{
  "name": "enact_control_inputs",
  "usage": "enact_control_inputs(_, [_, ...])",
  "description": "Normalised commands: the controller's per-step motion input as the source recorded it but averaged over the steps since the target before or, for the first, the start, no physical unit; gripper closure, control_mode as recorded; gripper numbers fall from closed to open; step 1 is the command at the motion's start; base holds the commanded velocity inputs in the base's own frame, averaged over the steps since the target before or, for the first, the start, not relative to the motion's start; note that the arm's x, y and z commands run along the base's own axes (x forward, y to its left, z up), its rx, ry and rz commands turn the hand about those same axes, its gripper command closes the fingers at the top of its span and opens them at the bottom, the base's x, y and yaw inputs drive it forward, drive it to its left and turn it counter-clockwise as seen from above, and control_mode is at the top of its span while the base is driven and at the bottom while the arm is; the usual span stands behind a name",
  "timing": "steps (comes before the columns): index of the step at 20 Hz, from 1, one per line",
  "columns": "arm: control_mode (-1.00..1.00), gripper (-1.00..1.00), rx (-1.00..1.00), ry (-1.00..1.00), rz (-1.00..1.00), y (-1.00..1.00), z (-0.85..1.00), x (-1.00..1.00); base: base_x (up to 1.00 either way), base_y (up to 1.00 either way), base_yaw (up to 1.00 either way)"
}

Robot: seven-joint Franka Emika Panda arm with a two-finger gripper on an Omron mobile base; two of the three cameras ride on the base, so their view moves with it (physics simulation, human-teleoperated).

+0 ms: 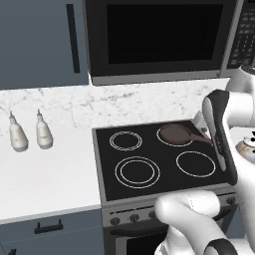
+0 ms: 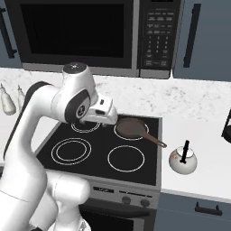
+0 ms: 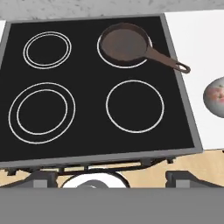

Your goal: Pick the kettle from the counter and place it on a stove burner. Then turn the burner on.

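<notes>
A: What are you looking at, biggest first?

B: You're facing the counter point(image 2: 198, 110), white marble-look, running along both sides of the black cooktop point(image 3: 89, 116). A microwave point(image 2: 90, 34) is hanging above the cooktop against the far wall. Your arm is reaching out over the near part of the glass.

A: Burners?

B: Four white circles are showing. The stove burner point(image 3: 42, 113), the wide double ring, is sitting at the near left. A smaller double ring is sitting far left, a single ring near right, and a brown frying pan point(image 3: 124, 43) is resting on the far right circle with its handle pointing right and toward you, reaching the right edge of the glass.

A: Where's the kettle sitting?

B: The kettle point(image 2: 183, 160) is standing upright on the counter just right of the cooktop, level with the near right ring, with its black handle up. Nothing is touching it.

A: And the hand?

B: Your gripper point(image 3: 111, 177) is hanging above the cooktop, well apart from the kettle. Its two dark fingertips point(image 3: 41, 178) are showing wide apart at the bottom of the hand view, and nothing is sitting between them.

A: Anything smaller?

B: Two white narrow-necked bottles point(image 1: 31, 132) are standing side by side on the counter left of the cooktop. A row of knobs point(image 2: 133, 200) is lining the stove front.
</notes>
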Motion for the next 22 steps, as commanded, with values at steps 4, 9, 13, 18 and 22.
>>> enact_control_inputs(4, [-1.0,-1.0,0.0,-0.1,-0.13,-1.0,-0.08,-0.94,0.0,0.0,0.0])
enact_control_inputs(9, [-1.0,-1.0,0.0,-0.06,-0.11,-1.0,-0.09,-0.69,0.0,0.0,0.0])
enact_control_inputs(13, [-1.0,-1.0,0.0,0.0,-0.15,-1.0,-0.03,-0.17,0.0,0.0,0.0])
enact_control_inputs(18, [-1.0,-1.0,0.0,0.0,-0.1,-1.0,-0.02,0.18,0.0,0.0,0.0])
enact_control_inputs(22, [-1.0,-1.0,0.16,0.05,0.03,-1.0,-0.16,0.76,0.0,0.0,0.0])
